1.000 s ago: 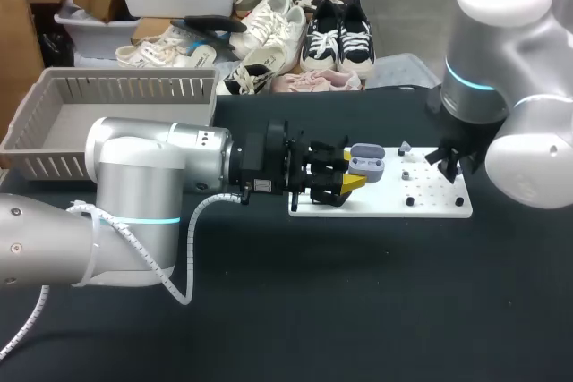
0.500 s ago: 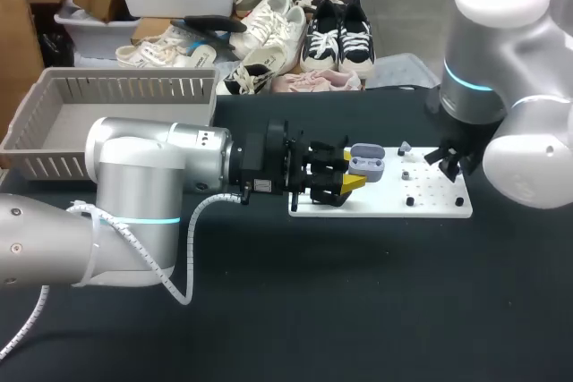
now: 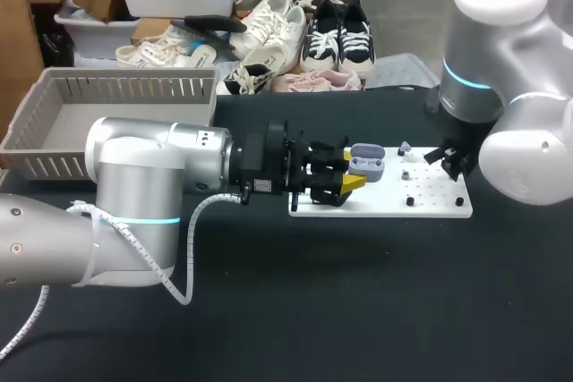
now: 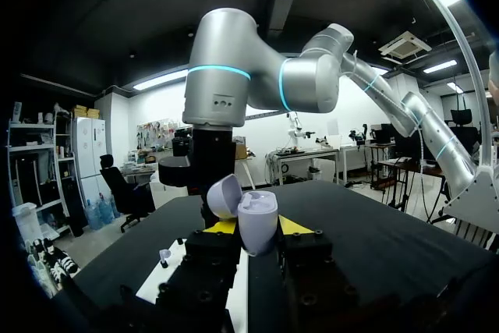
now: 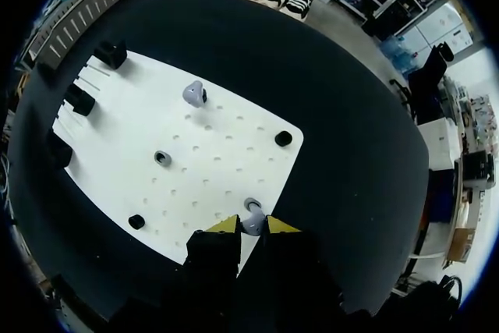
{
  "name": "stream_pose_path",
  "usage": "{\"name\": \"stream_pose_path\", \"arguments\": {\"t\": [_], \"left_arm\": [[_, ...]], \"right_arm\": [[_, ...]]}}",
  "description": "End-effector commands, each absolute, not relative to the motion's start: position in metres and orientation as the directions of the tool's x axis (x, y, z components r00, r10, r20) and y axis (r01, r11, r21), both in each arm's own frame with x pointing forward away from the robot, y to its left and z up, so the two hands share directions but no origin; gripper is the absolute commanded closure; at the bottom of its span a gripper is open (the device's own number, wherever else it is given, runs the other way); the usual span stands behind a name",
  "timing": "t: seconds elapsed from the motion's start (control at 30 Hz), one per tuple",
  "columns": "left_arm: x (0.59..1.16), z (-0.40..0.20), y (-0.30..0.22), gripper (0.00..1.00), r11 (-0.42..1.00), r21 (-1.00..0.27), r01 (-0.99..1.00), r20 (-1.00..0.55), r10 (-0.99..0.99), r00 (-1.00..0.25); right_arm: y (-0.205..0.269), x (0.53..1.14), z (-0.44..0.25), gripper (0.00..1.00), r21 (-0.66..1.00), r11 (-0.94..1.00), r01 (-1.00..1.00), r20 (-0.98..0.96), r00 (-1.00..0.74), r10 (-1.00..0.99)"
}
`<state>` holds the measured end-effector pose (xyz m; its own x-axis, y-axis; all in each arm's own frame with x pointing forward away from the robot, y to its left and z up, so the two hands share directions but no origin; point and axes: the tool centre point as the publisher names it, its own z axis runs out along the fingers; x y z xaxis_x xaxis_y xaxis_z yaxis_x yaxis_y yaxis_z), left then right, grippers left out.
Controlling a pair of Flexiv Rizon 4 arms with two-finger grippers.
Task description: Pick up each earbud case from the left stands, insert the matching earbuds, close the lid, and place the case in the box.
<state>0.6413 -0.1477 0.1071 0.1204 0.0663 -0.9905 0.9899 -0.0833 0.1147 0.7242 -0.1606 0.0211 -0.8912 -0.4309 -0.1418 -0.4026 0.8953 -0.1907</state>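
I am seeing my left arm (image 3: 161, 185) lying across the table's left half, blocking the path between the grey basket (image 3: 36, 145) and the white board (image 3: 430, 207). The left gripper (image 3: 349, 170) is clamping the open earbud case (image 3: 365, 161) over the board's left end. The right gripper (image 5: 251, 228) is pinching an earbud (image 5: 252, 222) at the board's right edge. Between them, low black pegs (image 5: 284, 138) are dotting the board. The dark tabletop (image 3: 313, 310) nearer me is offering open passage.
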Motion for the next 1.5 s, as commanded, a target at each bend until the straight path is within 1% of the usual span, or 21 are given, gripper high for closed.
{"name": "stream_pose_path", "arguments": {"t": [0.03, 0.33, 0.7, 0.93, 0.97, 1.03, 1.5], "left_arm": [[0.64, 0.107, -0.148, 1.0, -0.076, 0.117, 0.99, -0.99, 0.066, 0.122], [0.64, 0.107, -0.148, 1.0, -0.076, 0.117, 0.99, -0.99, 0.066, 0.122], [0.64, 0.107, -0.148, 1.0, -0.076, 0.117, 0.99, -0.99, 0.066, 0.122], [0.64, 0.107, -0.148, 1.0, -0.076, 0.117, 0.99, -0.99, 0.066, 0.122], [0.64, 0.107, -0.148, 1.0, -0.076, 0.117, 0.99, -0.99, 0.066, 0.122], [0.64, 0.107, -0.148, 1.0, -0.076, 0.117, 0.99, -0.99, 0.066, 0.122], [0.64, 0.107, -0.148, 1.0, -0.076, 0.117, 0.99, -0.99, 0.066, 0.122]], "right_arm": [[-0.162, 0.725, 0.021, 1.0, -0.19, 0.897, -0.4, -0.14, -0.893, -0.428], [-0.167, 0.716, 0.041, 1.0, -0.212, 0.91, -0.355, -0.168, -0.904, -0.392], [-0.158, 0.69, 0.082, 1.0, -0.201, 0.922, -0.332, -0.17, -0.915, -0.366], [-0.155, 0.678, 0.09, 1.0, -0.204, 0.941, -0.269, -0.111, -0.949, -0.295], [-0.156, 0.677, 0.091, 1.0, -0.228, 0.939, -0.258, -0.112, -0.951, -0.288], [-0.154, 0.674, 0.095, 1.0, -0.196, 0.95, -0.244, -0.12, -0.955, -0.27], [-0.152, 0.666, 0.099, 1.0, -0.192, 0.949, -0.251, -0.143, -0.949, -0.28]]}}
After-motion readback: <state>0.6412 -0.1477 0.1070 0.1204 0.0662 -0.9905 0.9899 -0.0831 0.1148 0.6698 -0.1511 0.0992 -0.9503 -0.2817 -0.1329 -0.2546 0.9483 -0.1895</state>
